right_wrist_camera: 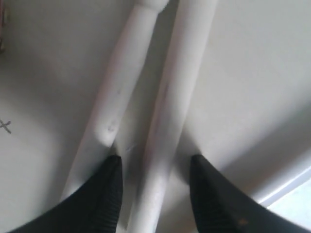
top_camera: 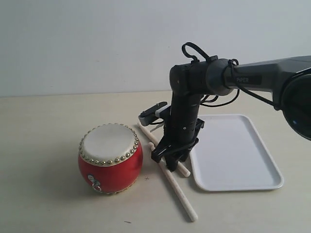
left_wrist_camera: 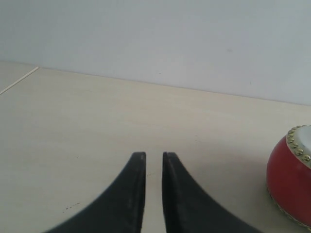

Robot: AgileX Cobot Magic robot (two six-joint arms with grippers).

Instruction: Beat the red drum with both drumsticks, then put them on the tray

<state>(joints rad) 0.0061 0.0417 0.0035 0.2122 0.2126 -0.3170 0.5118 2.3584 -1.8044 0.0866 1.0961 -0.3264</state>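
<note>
The red drum [top_camera: 111, 158] stands upright on the table, cream head up; its side also shows in the left wrist view [left_wrist_camera: 290, 179]. Two pale drumsticks lie between drum and tray: one [top_camera: 147, 136] runs back toward the drum's far side, the other [top_camera: 182, 198] points at the front edge. The white tray [top_camera: 233, 150] lies flat to their right. My right gripper [top_camera: 172, 166] is down at the sticks and open [right_wrist_camera: 154, 158], straddling one stick [right_wrist_camera: 180, 82]; the second stick [right_wrist_camera: 116, 92] lies just outside one finger. My left gripper [left_wrist_camera: 154, 155] hovers slightly open, holding nothing, left of the drum.
The tray's rim corner [right_wrist_camera: 297, 193] lies close beside the right gripper. The right arm [top_camera: 262, 75] reaches in from the right edge above the tray. A pale wall stands behind the table, and bare tabletop [top_camera: 43, 145] lies left of the drum.
</note>
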